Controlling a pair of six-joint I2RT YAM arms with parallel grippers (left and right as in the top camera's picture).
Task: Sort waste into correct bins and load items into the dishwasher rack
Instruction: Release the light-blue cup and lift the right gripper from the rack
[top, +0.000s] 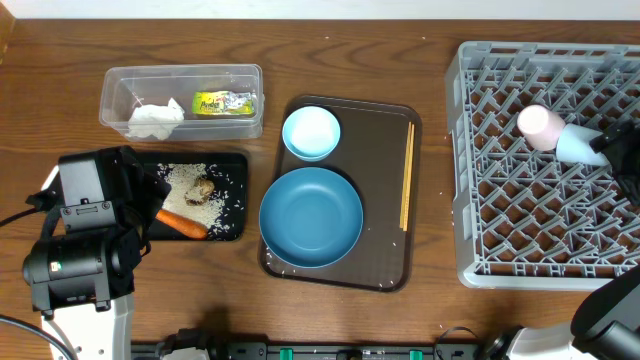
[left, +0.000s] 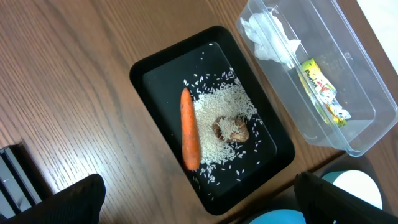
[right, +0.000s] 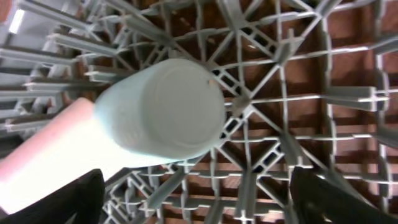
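Tool of left arm (left: 199, 186) hangs spread over black tray (left: 161, 93); right tool (right: 196, 177) spread over pale-blue cup (right: 168, 112).

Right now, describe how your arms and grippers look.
The left arm: boxy matte-black housings over a white lower section, thin black cables at its side. The right arm: black links, mostly out of frame. The left gripper and right gripper have dark, rounded fingers without visible markings.

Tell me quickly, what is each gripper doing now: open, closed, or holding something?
Left gripper: open, holding nothing.
Right gripper: open, holding nothing.
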